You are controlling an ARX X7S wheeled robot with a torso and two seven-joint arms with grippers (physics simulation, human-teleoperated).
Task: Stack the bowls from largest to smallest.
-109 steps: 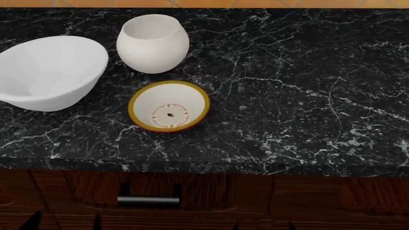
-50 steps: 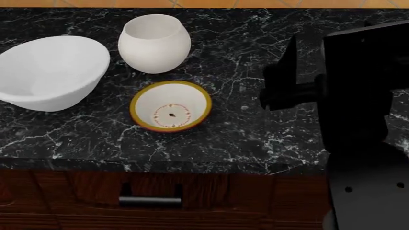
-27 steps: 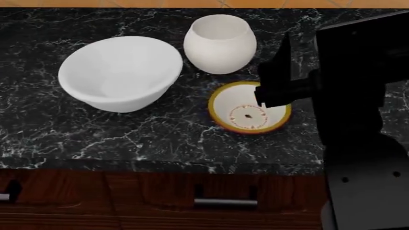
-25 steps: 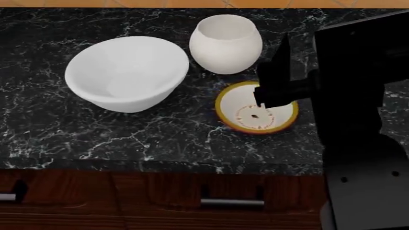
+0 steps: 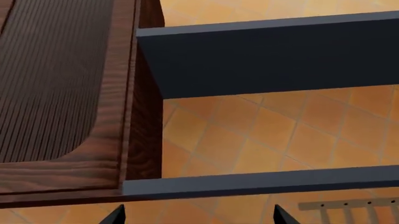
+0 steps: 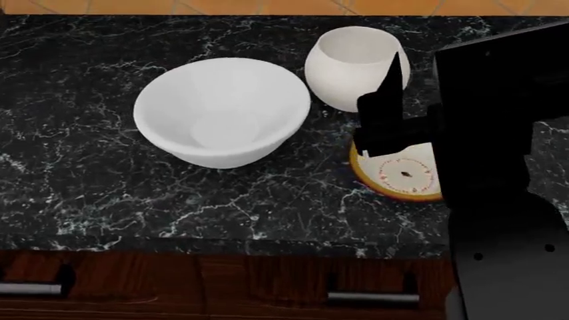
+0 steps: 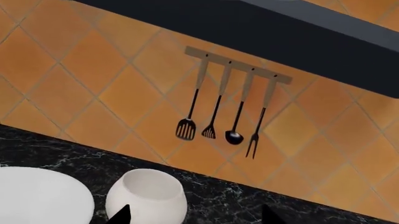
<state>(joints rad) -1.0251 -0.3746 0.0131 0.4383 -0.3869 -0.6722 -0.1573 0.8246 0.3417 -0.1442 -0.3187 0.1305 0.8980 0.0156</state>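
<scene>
Three bowls sit unstacked on the black marble desk (image 6: pixel 89 200) as the view slid sideways and the right arm's fingers (image 6: pixel 384 110), apparently open and empty, now cover the small yellow-rimmed bowl (image 6: pixel 404 179) beside the deep cream-white bowl (image 6: pixel 347 63) and wide shallow white bowl (image 6: pixel 222 110); left fingers (image 5: pixel 198 215) hold nothing.

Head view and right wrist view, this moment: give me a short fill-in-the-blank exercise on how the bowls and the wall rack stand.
1. On the counter stand ____ bowls, none of them stacked.
2. The right arm partly hides the small bowl with the ____ rim.
3. The wide white bowl and the deep cream bowl are both ____ inside.
4. The wall rack holds ____ black utensils.

Missing words: three; yellow; empty; four
</scene>
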